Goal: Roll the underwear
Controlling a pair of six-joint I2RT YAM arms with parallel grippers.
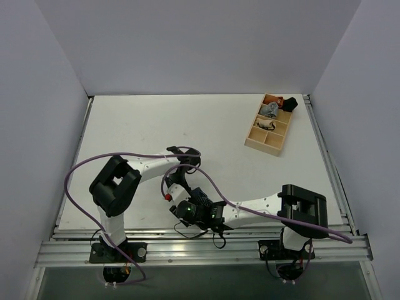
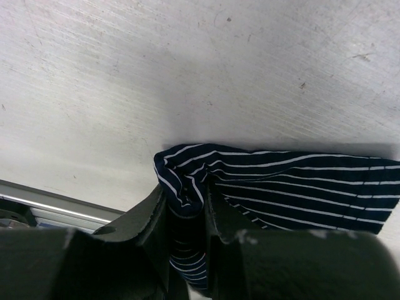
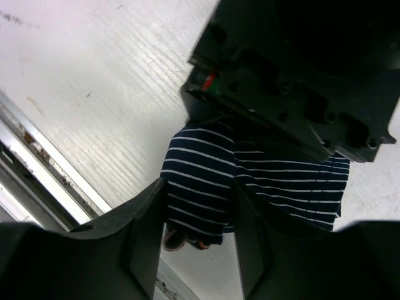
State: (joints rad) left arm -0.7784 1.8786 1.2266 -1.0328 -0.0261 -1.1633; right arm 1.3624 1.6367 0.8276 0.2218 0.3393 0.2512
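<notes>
Right gripper (image 3: 199, 240) straddles the folded navy pinstriped cloth underwear (image 3: 206, 187) — black left gripper housing (image 3: 300, 94) pressing just above it.

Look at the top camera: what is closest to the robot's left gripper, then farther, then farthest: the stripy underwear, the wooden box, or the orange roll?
1. Underwear: pinched in the left gripper, near edge.
2. Wooden organizer box: far right.
3. Orange rolled garment: in the box's farthest corner.

Bright, even overhead light washes the pale bench (image 1: 156, 125); wrist views show dark, blurred foregrounds and soft shadows.
</notes>
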